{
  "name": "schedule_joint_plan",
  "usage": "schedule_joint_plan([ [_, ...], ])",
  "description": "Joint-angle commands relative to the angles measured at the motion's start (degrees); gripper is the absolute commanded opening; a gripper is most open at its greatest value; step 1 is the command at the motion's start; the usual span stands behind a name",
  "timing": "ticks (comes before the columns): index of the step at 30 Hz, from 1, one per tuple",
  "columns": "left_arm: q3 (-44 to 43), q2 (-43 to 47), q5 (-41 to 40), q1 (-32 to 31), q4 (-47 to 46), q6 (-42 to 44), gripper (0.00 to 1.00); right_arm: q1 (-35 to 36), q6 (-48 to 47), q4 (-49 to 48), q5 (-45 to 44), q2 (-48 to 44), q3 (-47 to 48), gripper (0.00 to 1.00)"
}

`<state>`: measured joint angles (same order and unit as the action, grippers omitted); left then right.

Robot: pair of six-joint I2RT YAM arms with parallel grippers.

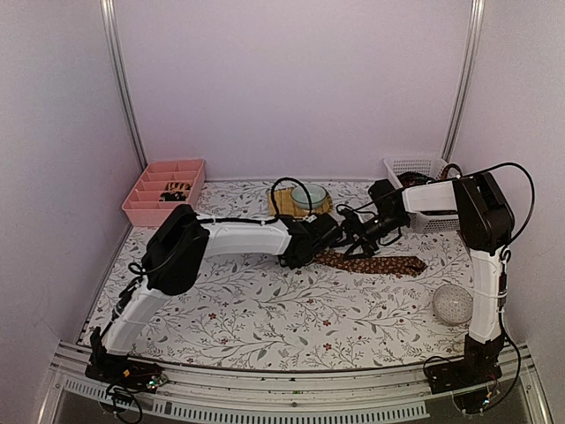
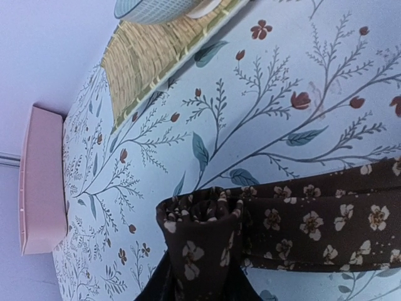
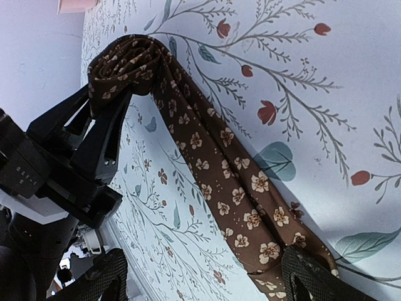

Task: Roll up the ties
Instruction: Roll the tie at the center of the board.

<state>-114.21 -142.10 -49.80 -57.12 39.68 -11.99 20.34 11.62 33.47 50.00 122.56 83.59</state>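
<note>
A dark brown tie [image 1: 380, 263] with small cream flowers lies flat across the middle of the floral tablecloth. Its left end is wound into a small loose roll [image 2: 200, 216]. My left gripper [image 1: 325, 240] is opening around that roll, with a dark finger on each side of it in the left wrist view [image 2: 203, 279]. My right gripper [image 1: 357, 234] is wide open over the flat part of the tie [image 3: 232, 188]. Its right finger [image 3: 313, 279] is at the tie's edge and its left finger [image 3: 94, 279] is off to the side. The right wrist view shows the roll [image 3: 125, 56] up on edge.
A pink compartment tray [image 1: 150, 208] at back left holds a small dark roll [image 1: 175, 191]. A yellowish woven mat [image 1: 284, 210] with a pale bowl [image 1: 308, 196] sits behind the grippers. A white basket [image 1: 415, 166] stands at back right. A sparkly ball [image 1: 453, 303] lies front right.
</note>
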Motion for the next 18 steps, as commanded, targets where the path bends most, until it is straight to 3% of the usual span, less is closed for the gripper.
schedule_joint_plan([
  [1,-1.9,-1.8,1.5,-1.3,-1.0,1.8,0.22,-0.4,0.2,1.1,0.9,-6.9,-0.6,0.85],
  [18,-1.7,-1.9,4.5,-1.7,-1.3,5.3,0.44,-0.7,0.3,1.3,0.2,-6.8,-0.4,0.85],
])
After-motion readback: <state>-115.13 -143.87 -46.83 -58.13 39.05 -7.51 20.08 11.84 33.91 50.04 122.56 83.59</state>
